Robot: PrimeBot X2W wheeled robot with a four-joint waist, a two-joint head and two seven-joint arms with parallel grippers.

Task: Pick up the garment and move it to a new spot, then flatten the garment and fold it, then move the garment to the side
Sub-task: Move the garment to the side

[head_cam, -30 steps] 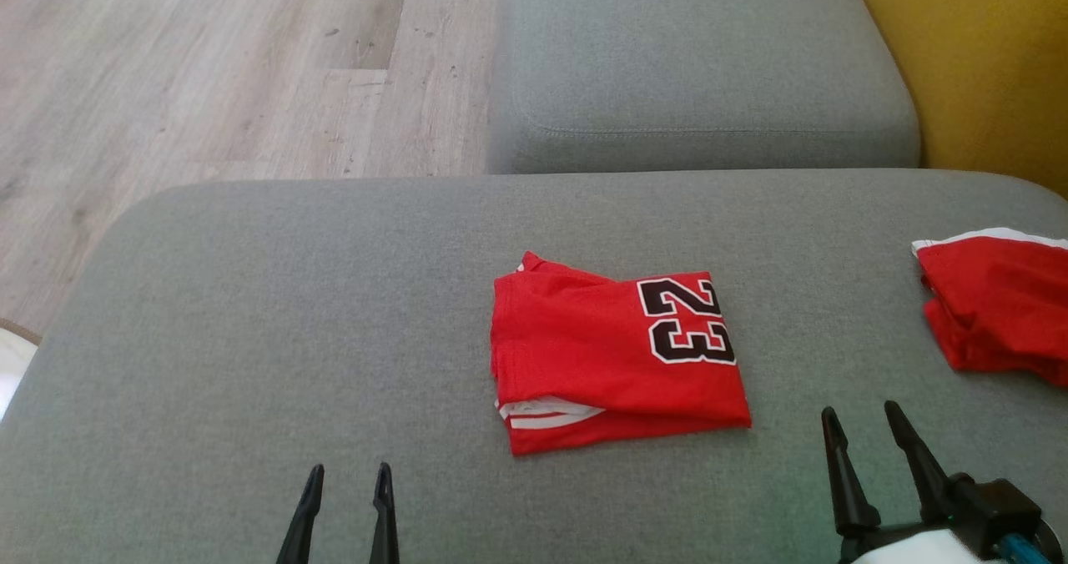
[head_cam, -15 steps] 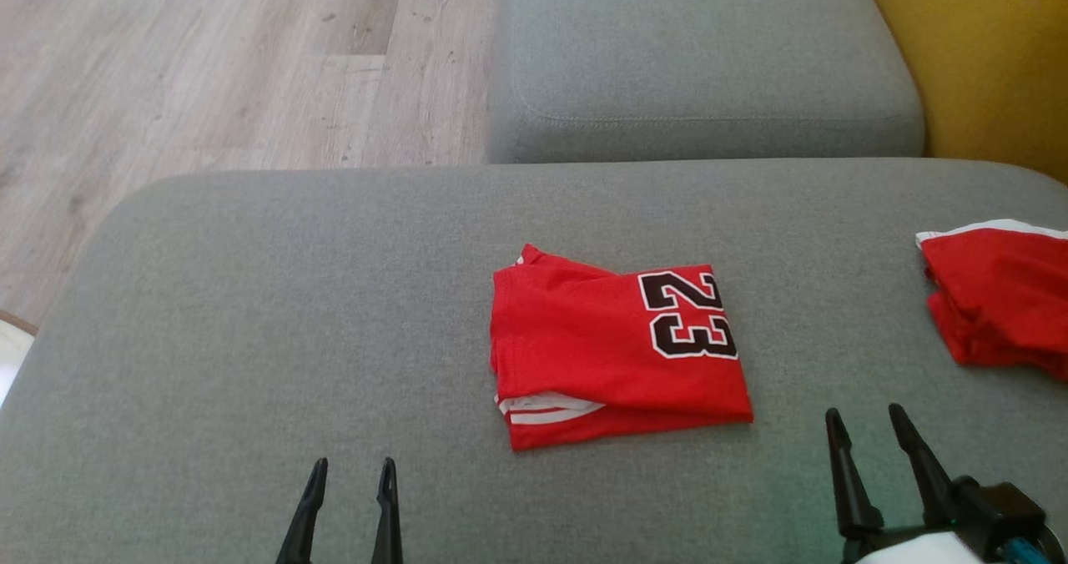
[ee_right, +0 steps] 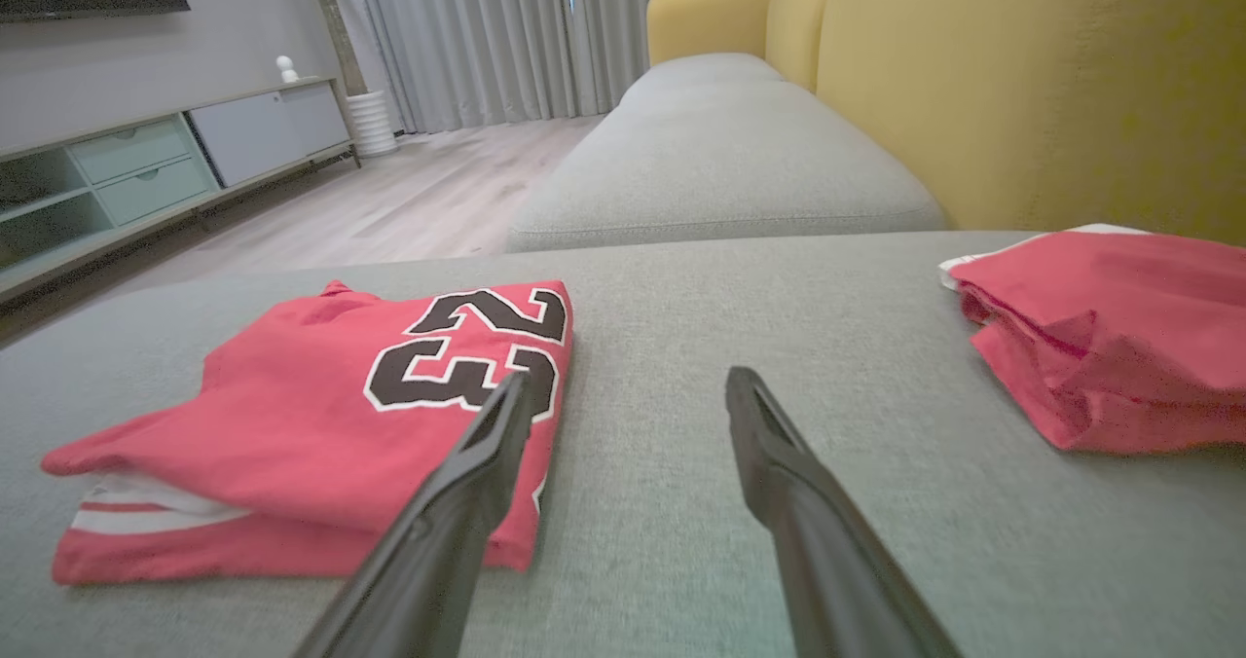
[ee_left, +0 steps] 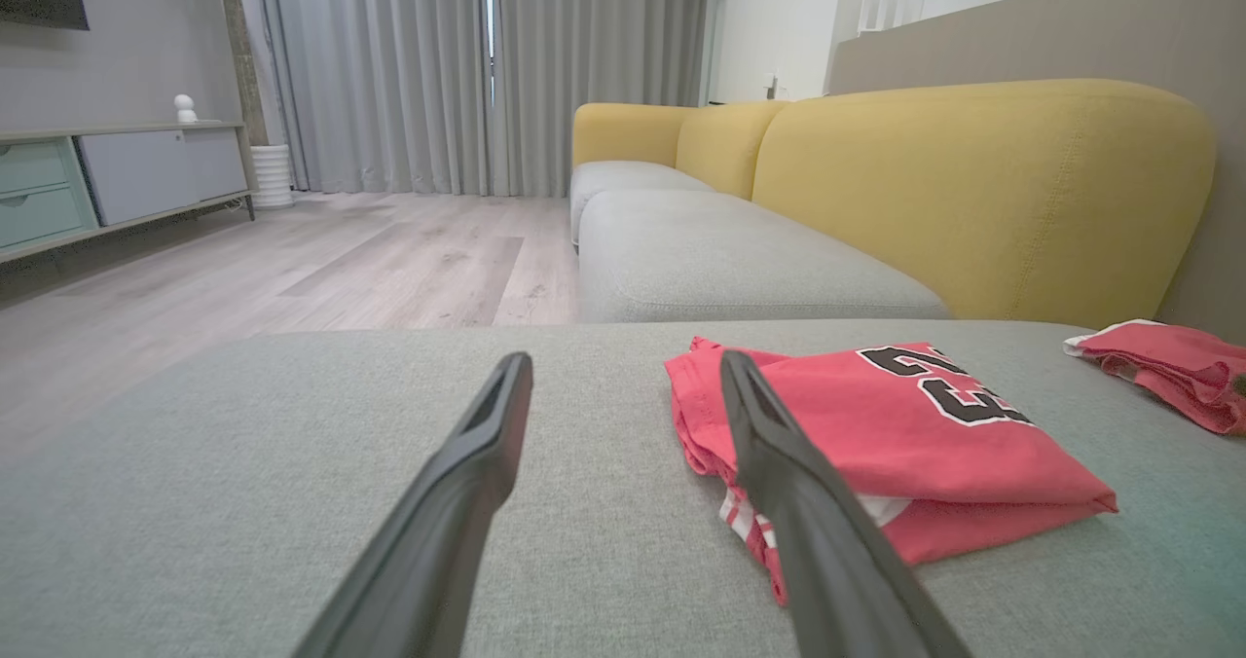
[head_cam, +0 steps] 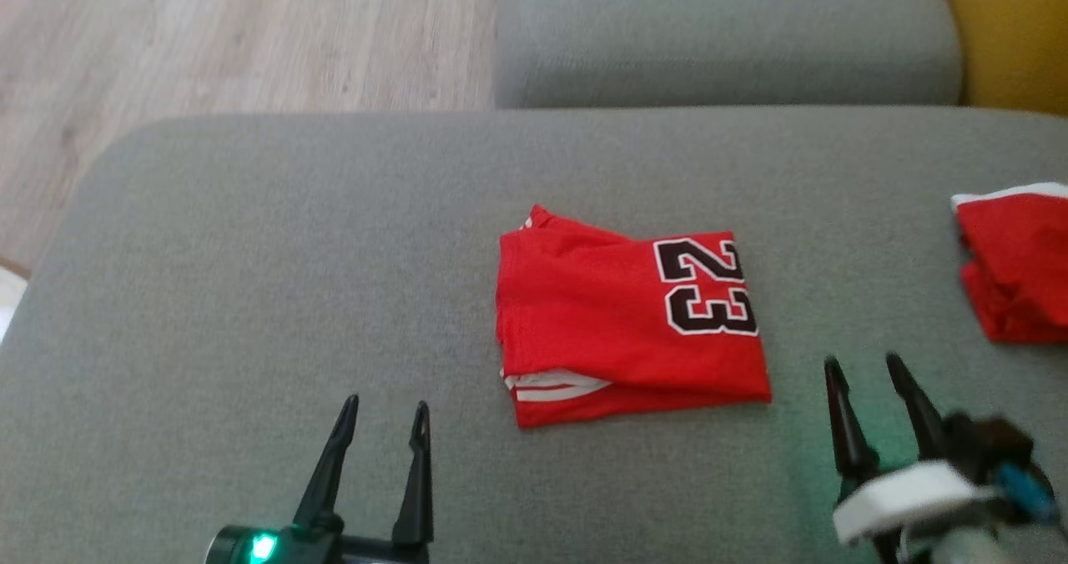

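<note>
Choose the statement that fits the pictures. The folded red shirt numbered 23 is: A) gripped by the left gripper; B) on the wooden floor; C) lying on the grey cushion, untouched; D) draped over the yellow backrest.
C: the shirt lies flat on the grey cushion, and the left gripper and right gripper stand open, short of it.

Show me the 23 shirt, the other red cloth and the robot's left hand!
23 shirt (head_cam: 584,314): head view, on its plain red middle.
Red cloth (head_cam: 1018,264): head view, on its red top.
Left hand (head_cam: 388,403): head view, midway between its fingertips.
</note>
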